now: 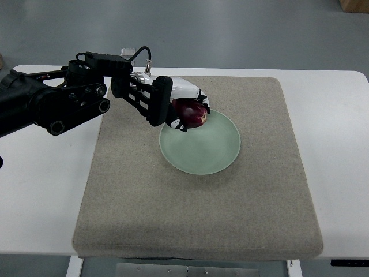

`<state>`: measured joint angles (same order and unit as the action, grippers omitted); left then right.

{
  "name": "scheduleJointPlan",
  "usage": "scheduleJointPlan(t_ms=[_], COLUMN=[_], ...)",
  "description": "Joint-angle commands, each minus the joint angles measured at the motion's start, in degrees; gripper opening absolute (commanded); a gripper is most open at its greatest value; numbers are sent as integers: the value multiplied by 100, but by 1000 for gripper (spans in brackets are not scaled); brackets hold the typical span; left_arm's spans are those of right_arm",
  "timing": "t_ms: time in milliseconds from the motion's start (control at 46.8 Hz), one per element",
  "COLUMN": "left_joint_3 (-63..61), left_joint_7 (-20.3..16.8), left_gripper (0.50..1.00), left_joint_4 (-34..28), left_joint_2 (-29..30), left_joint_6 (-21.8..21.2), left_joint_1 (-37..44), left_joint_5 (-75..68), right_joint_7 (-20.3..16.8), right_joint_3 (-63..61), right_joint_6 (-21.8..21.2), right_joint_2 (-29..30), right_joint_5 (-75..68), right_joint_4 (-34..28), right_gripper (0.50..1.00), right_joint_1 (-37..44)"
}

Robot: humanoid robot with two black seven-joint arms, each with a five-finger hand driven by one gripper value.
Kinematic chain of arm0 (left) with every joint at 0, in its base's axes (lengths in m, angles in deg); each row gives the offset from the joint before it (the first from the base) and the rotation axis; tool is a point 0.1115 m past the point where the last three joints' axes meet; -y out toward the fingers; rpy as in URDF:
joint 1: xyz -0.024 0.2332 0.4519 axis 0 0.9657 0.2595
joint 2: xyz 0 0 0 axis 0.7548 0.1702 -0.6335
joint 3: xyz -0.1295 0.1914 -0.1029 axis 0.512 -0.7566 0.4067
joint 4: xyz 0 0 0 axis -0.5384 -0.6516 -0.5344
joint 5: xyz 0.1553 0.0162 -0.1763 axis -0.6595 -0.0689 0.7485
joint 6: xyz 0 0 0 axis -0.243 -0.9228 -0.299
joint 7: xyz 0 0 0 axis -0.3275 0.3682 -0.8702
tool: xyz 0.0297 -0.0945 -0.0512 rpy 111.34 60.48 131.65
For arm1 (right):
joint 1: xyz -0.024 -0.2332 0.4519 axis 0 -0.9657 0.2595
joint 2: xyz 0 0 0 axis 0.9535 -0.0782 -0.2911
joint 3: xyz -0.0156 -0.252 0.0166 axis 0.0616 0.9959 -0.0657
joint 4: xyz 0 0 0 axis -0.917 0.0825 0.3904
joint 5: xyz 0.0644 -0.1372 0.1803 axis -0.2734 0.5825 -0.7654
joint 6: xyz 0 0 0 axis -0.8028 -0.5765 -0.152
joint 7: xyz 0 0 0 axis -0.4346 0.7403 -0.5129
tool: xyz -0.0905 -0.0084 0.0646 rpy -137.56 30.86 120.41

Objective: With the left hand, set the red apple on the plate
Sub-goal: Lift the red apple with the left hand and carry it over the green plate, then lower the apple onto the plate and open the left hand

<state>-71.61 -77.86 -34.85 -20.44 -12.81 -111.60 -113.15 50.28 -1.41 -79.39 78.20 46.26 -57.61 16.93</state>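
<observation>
A white rectangular table [340, 150] carries the scene, its bare top showing at three and nine o'clock. A large square mat of grey-beige felt-like fabric [196, 219] lies flat on it, covering most of the middle. A round pale green plate [207, 153] rests on the mat, just toward twelve o'clock from the mat's centre.

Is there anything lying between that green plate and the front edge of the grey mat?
No. In the top view the stretch from the plate to the mat's near edge is bare fabric.
</observation>
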Motion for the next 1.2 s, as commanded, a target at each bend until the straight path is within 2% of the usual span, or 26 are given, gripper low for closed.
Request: scheduleJointPlan(t_ms=[0, 406, 491, 598, 748, 833, 1026, 1175], left_joint_3=[-9, -53, -53, -53, -27, -18, -9, -1], left_joint_7=[9, 0, 0, 9, 9, 9, 9, 9], left_gripper=[728, 739, 767, 776, 846, 857, 958, 960], left_joint_4=[-1, -10, -19, -36, -36, -45, -45, -45], left_joint_2=[-138, -332, -332, -332, -332, -332, -332, -332], left_joint_6=[-3, 6, 6, 6, -3, -3, -3, -3], left_joint_1=[21, 153, 197, 232, 249, 258, 258, 258], left_joint_5=[21, 30, 21, 30, 48, 48, 83, 83], right_joint_7=[0, 0, 0, 0, 0, 0, 0, 0], right_joint_3=[0, 0, 0, 0, 0, 0, 0, 0], right_joint_6=[0, 0, 0, 0, 0, 0, 0, 0], right_joint_2=[0, 0, 0, 0, 0, 0, 0, 0], right_joint_5=[0, 0, 0, 0, 0, 0, 0, 0], right_joint_4=[1, -8, 1, -8, 1, 1, 1, 1], right_gripper=[964, 964, 964, 964, 964, 964, 964, 964], right_joint_1=[0, 0, 0, 0, 0, 0, 0, 0])
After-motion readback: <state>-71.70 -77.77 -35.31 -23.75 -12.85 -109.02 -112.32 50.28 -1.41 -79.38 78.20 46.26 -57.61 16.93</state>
